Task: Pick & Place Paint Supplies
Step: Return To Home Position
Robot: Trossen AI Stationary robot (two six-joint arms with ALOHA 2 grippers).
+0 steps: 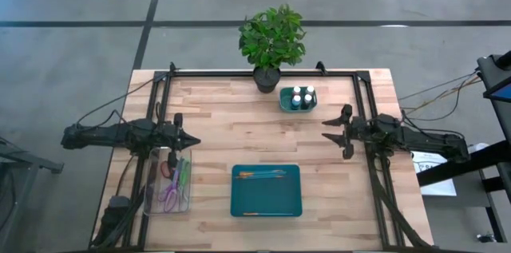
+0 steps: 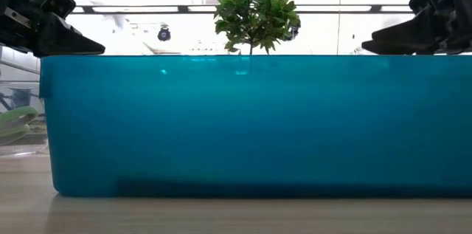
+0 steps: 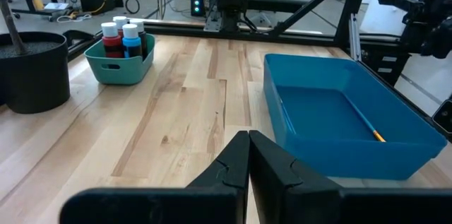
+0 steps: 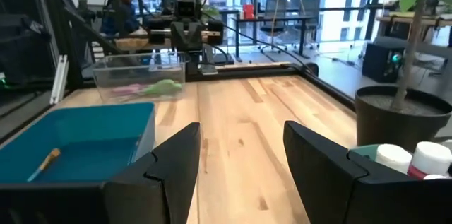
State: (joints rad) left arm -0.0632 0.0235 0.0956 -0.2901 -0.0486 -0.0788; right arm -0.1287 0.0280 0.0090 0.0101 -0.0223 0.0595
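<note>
The left tool [image 3: 248, 139] hangs over the wooden bench [image 3: 183, 104] with its two dark fingers pressed together, tips touching. Beyond it stands a blue tray [image 3: 353, 160]; an orange-handled brush [image 3: 367, 125] lies inside along one wall. Well apart from the tray, a small green bin [image 3: 120, 72] holds white-capped paint bottles, among them a red one [image 3: 111, 40] and a blue one [image 3: 131, 40]. A black plant pot [image 3: 32, 68] stands near the bin. The right arm [image 3: 417, 5] shows past the tray.
</note>
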